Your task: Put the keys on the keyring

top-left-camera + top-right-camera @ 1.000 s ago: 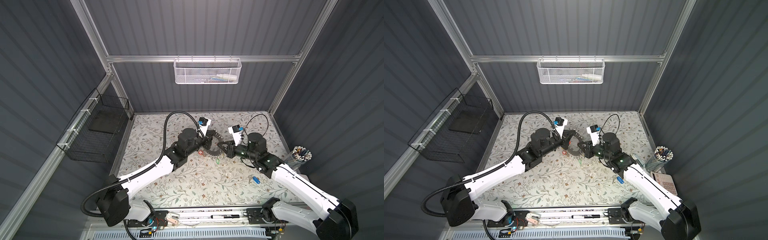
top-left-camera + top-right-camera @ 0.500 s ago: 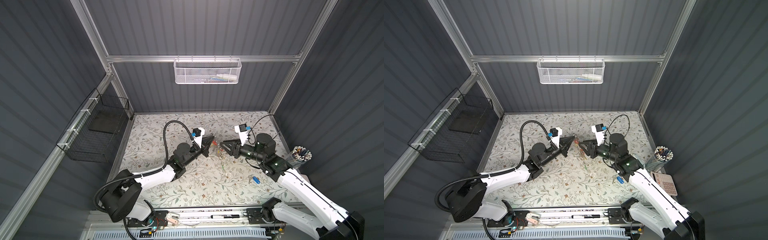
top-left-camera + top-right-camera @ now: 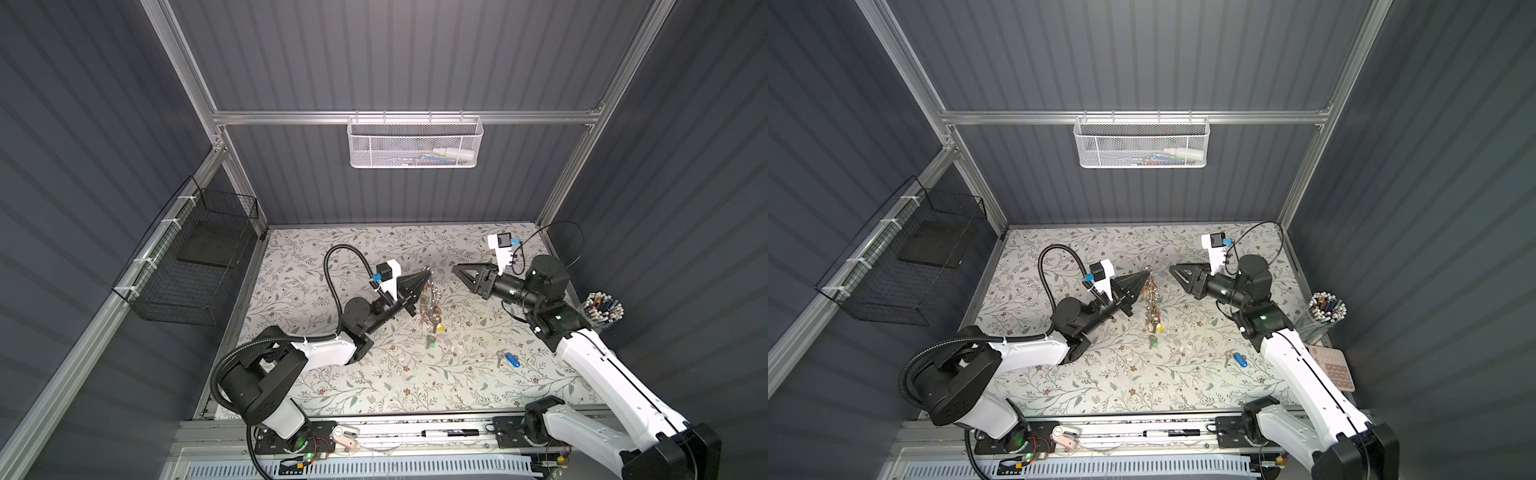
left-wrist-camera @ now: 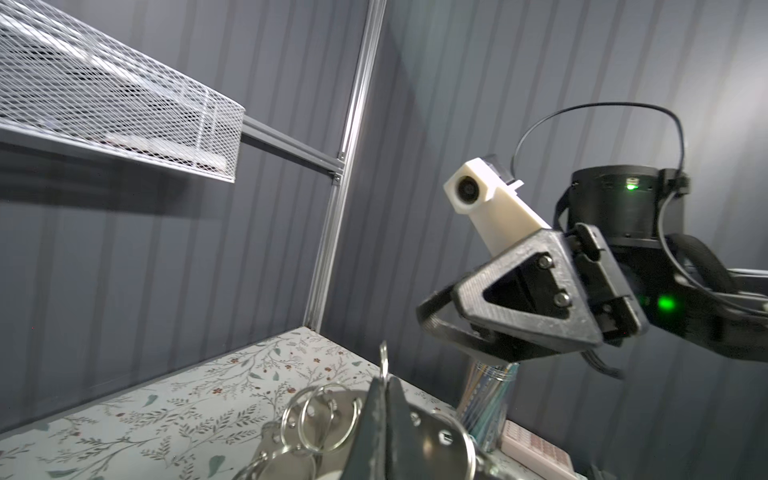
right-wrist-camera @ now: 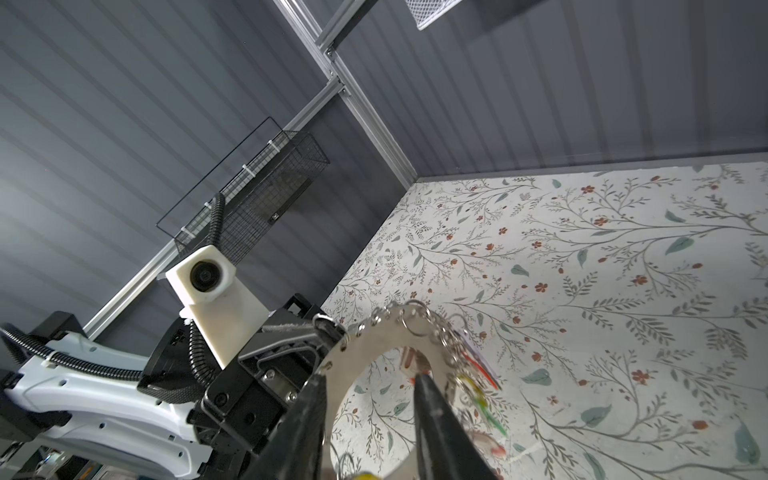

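Note:
My left gripper (image 3: 427, 275) (image 3: 1147, 272) is shut on the rim of the keyring (image 3: 430, 305) (image 3: 1152, 307) and holds it above the mat. The grey plate hangs edge-on in both top views, with split rings and coloured tags dangling below. In the left wrist view the closed gripper (image 4: 385, 380) pinches the plate (image 4: 432, 442). My right gripper (image 3: 456, 269) (image 3: 1173, 270) stands open a short way right of the ring, holding nothing. In its wrist view the open gripper (image 5: 370, 380) frames the plate (image 5: 365, 338). The keys (image 3: 511, 359) (image 3: 1238, 359), with a blue tag, lie on the mat under the right arm.
A cup of pens (image 3: 602, 309) (image 3: 1327, 309) stands at the mat's right edge, with a pink keypad (image 3: 1335, 370) beside it. A white mesh basket (image 3: 415, 143) hangs on the back wall and a black wire basket (image 3: 195, 262) on the left wall.
Both grippers were high at the keyring a second ago. The left one still holds it above the mat; the right one has opened and drawn back to the right.

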Available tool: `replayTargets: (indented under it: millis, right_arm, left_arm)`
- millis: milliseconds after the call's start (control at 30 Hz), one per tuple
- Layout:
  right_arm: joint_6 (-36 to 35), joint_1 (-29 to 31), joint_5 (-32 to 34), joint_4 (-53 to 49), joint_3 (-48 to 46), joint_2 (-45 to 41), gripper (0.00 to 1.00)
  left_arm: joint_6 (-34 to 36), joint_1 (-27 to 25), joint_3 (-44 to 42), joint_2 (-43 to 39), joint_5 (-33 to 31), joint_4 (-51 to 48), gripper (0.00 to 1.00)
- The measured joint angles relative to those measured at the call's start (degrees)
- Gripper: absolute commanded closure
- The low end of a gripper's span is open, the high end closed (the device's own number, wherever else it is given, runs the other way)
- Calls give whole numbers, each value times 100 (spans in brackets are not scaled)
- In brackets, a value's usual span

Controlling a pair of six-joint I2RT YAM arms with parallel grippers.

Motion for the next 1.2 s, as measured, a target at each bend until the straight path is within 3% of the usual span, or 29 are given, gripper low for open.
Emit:
replayTargets:
  millis: [233, 800, 1200]
  right_arm:
    - [273, 0, -516, 603, 13, 138, 69]
    - [551, 13, -1178, 1333, 13, 566, 71]
    - [706, 105, -1320, 1587, 13, 717, 86]
  left_arm:
    - [-382, 37, 20, 72, 439, 144, 100]
    - [-898, 144, 525, 205, 973, 238, 100]
    - [-1113, 155, 669, 317, 1163, 264, 100]
